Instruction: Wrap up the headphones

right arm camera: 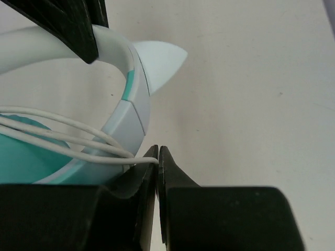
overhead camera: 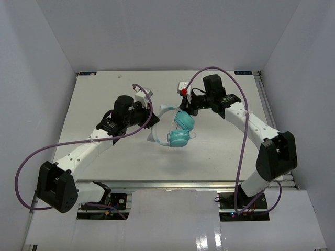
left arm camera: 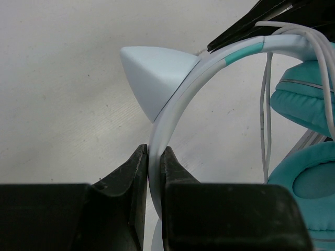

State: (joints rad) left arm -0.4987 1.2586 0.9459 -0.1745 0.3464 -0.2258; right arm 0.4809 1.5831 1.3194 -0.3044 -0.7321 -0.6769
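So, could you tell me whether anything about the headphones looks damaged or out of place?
Nothing stands out: the left gripper clamps the headband, the right gripper pinches the cord, and the headphones look intact.

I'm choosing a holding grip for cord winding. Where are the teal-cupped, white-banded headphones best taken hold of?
Grip the headphones by the thin white headband beside its pointed ear, edge-on across its flat faces, as the left gripper does; the narrow strip fits the jaws, the round teal cups likely would not.

Ear cups (left arm camera: pixel 306 99) run off the left wrist view's edge; the cord (right arm camera: pixel 125 161) ends hidden in the right gripper (right arm camera: pixel 157 154)
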